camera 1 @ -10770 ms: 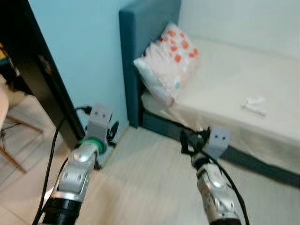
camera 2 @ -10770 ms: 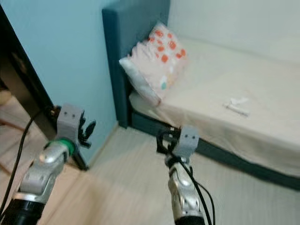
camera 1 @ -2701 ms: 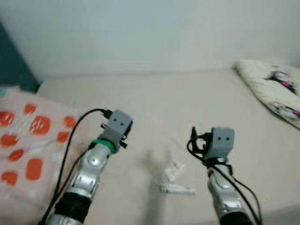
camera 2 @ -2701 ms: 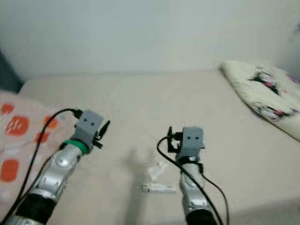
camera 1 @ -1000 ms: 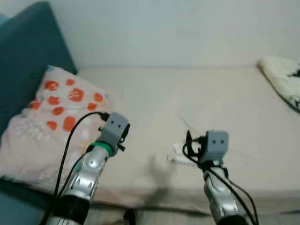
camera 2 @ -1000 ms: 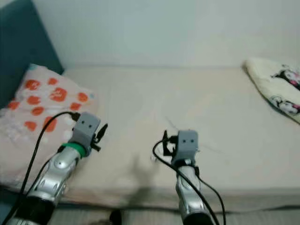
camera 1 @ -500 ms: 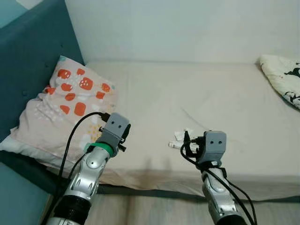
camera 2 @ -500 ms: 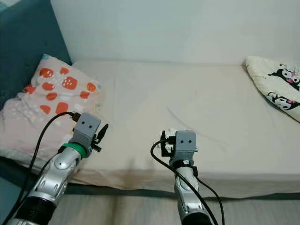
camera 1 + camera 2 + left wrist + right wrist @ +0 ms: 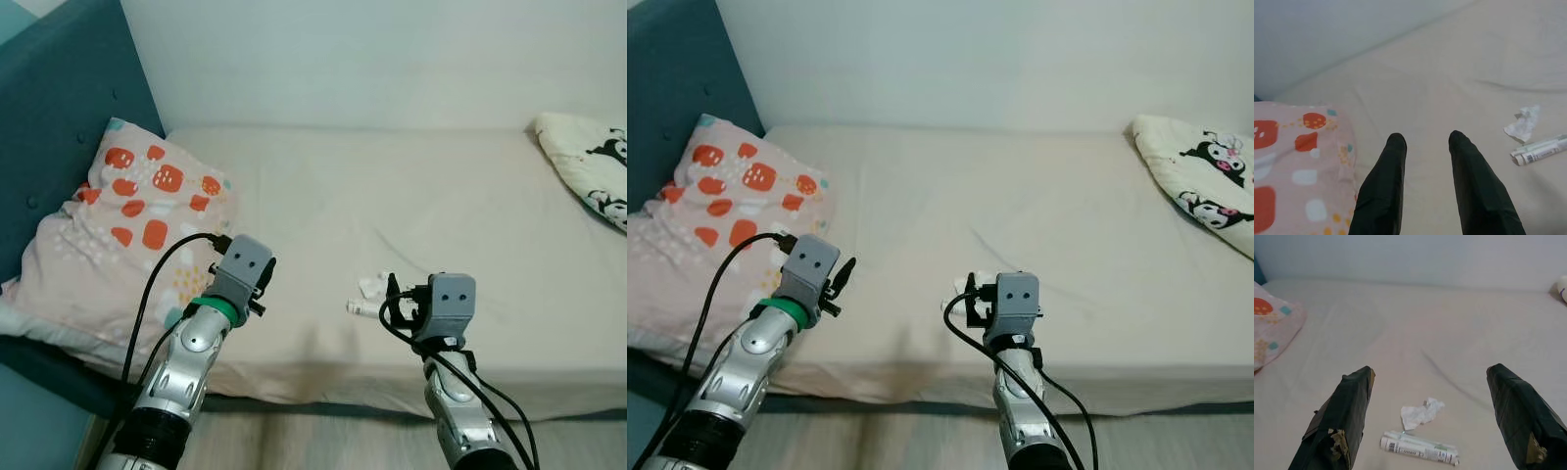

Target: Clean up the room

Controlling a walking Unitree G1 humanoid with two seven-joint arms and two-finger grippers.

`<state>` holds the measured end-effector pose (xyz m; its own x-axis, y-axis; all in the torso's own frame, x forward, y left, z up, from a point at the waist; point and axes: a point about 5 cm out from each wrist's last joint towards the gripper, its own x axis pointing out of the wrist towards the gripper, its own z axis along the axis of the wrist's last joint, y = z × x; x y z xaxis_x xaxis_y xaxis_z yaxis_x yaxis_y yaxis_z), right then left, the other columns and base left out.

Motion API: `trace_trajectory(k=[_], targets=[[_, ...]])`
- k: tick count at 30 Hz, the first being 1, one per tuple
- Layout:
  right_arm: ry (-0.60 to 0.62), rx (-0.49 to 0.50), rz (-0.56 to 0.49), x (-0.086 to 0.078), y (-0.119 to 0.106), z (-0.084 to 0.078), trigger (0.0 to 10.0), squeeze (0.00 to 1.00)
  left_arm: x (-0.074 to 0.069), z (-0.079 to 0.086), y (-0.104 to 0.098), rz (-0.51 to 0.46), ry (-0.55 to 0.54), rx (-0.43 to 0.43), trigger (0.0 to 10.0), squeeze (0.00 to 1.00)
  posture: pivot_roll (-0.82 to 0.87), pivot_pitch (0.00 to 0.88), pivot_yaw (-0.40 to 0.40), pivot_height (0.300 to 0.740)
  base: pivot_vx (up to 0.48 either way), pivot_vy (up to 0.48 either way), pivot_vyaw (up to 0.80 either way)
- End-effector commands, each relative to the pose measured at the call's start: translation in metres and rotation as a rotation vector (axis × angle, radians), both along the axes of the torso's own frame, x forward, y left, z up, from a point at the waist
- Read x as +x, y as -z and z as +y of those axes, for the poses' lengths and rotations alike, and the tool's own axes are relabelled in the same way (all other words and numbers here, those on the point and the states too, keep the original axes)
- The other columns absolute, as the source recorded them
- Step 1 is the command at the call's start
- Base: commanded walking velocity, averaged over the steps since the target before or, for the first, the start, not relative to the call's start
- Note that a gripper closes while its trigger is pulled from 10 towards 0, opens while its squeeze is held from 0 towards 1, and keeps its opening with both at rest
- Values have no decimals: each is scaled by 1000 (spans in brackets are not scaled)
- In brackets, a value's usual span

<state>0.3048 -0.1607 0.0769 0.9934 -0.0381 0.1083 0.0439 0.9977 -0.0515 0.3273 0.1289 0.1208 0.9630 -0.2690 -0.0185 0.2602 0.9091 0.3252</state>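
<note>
Plainly, right gripper (image 9: 1432, 418) fingers spread wide above tube (image 9: 1419, 448); left gripper (image 9: 1425, 142) fingers slightly parted, empty.

A bedroom in a home. Before me stands a bed (image 9: 411, 211) under a beige sheet, with a teal padded headboard (image 9: 59, 127), a pillow with orange spots (image 9: 113, 230), a cartoon-print pillow (image 9: 1200, 171) and a plain pale wall (image 9: 372, 59) behind.

Even, soft indoor light, no glare. Head views sharp; faint arm shadows fall on the bed sheet (image 9: 323, 343) near its front edge. Wrist views slightly soft, the near black fingers (image 9: 1347, 416) blurred at close range. Wall (image 9: 970, 59) evenly lit.
</note>
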Motion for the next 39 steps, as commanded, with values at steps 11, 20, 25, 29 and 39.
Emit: trace_trajectory(k=[11,20,25,29,39], targets=[[3,5,15,-1,4,-1,10000,0,-1,-1,3,12,-1,-5,10000,0,56,30,55,740,254,0,0],[4,5,17,-2,5,-1,10000,0,0,-1,3,14,-4,-5,10000,0,56,30,55,740,0,0,0],[4,6,17,-2,5,-1,10000,0,0,0,4,14,-4,-6,10000,0,56,30,55,740,0,0,0],[4,10,19,-1,5,-1,10000,0,0,0,3,12,-2,-2,10000,0,59,31,57,740,0,0,0],[5,14,22,-2,6,-1,10000,0,0,-1,4,17,3,5,10000,0,59,31,59,740,0,0,0]])
